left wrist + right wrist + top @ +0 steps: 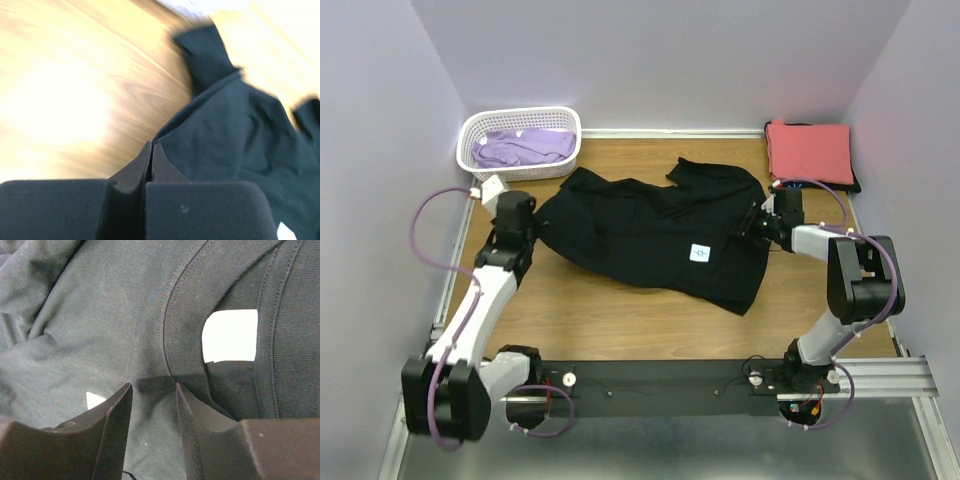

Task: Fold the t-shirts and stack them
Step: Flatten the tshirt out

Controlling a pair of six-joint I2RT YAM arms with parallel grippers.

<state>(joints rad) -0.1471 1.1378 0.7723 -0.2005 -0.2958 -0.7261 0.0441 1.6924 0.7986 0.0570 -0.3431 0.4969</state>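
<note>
Nearest to us, the black rail [660,385] carries both arm bases at the table's near edge. From it the two arms reach forward over the wooden table [600,310].

The left gripper [534,232] sits at the left tip of the black t-shirt [650,225], where the cloth draws to a point. In the left wrist view (badly blurred by motion) its fingers [165,167] are pressed together with only a thin slit between them. The shirt's edge [225,145] runs right up to their tips, so we read them as pinching that edge.

The right gripper [756,220] rests at the shirt's right side. Its wrist view shows the fingers [117,430] spread apart above the ribbed collar [175,315], with dark fabric and a shadow in the gap. We cannot tell whether the tips touch the cloth. A bright white patch [230,335] shows through the neck opening, but we cannot tell what it is.

The black t-shirt lies spread and rumpled across the middle of the table between the two grippers, with a small white tag [700,253] showing on its near-right part.

Farther back, in the far left corner, a white lattice basket [520,172] holds the lavender t-shirt [525,147], bunched inside. In the far right corner the coral-red t-shirt [810,150] lies folded flat, only a narrow gap from the black one.
</note>
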